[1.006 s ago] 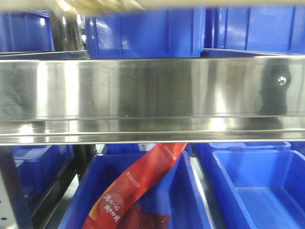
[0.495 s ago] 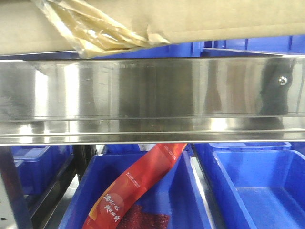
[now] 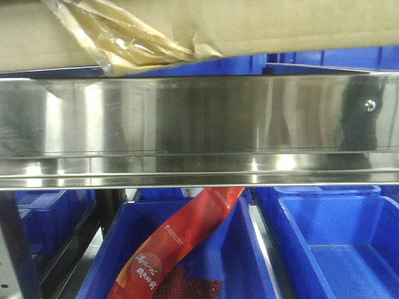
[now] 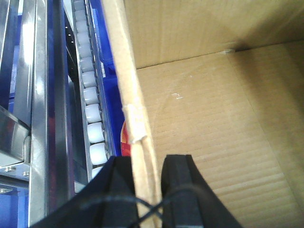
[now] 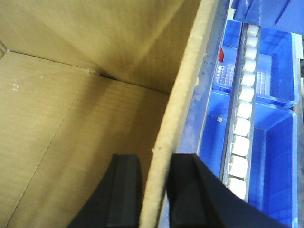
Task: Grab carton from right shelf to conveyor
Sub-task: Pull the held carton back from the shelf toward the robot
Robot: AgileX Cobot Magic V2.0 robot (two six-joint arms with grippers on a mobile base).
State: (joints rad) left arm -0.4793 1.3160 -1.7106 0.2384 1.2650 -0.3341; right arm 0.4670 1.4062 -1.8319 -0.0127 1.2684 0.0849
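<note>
While left hand, right hand clamp walls | carton lengthwise along shelf

Strong light laid white vertical glare bands and smeared reflections across the rail of the right shelf, and the front view looked slightly soft. In the wrist views the carton interior was evenly lit, shaded toward its far corner, while the left gripper and right gripper sat dark and blurred at the lens.
</note>
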